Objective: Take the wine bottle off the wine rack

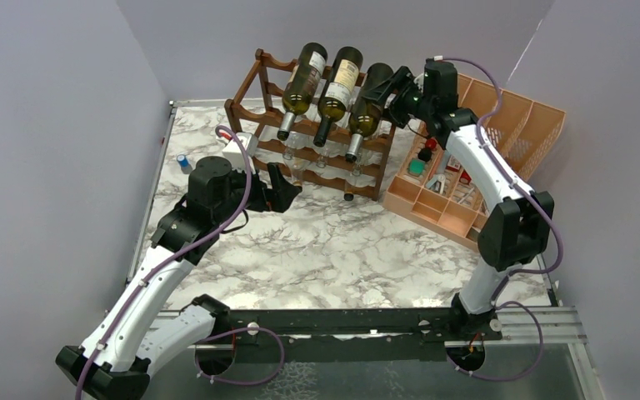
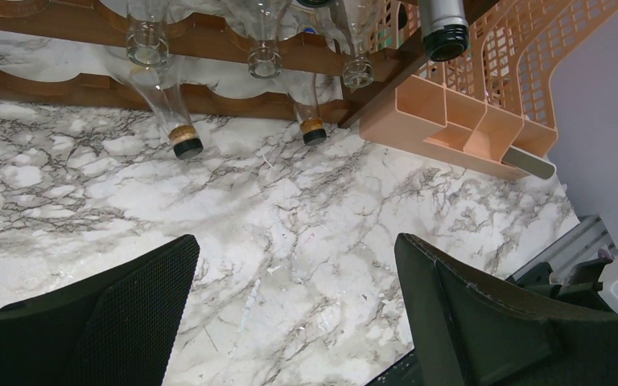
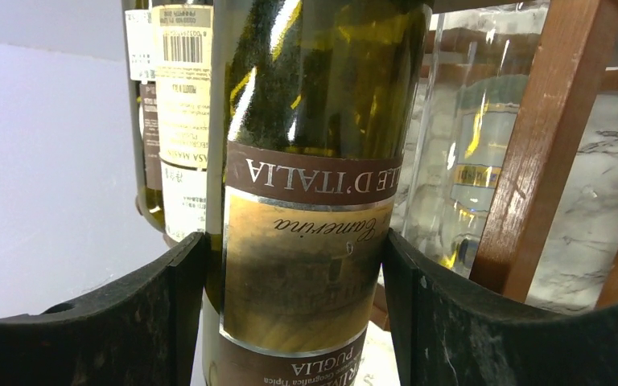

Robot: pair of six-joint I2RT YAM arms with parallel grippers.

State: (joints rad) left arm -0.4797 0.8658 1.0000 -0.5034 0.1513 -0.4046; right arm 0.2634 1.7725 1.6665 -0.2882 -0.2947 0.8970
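The dark brown wine rack (image 1: 260,57) stands at the back of the marble table, with three green wine bottles lying on its top tier. My right gripper (image 1: 392,87) is at the rightmost wine bottle (image 1: 369,104). In the right wrist view both fingers press the sides of its labelled body (image 3: 314,121), with a rack post (image 3: 539,145) to the right. My left gripper (image 1: 287,187) is open and empty, high over the table in front of the rack. In the left wrist view the left gripper (image 2: 294,273) has only marble between its fingers.
Clear empty bottles (image 2: 173,112) lie in the rack's lower tiers, necks pointing forward. The peach-orange organiser (image 1: 500,133) with small items stands just right of the rack. A white object (image 1: 237,150) and a small blue-capped thing (image 1: 183,162) sit left of the rack.
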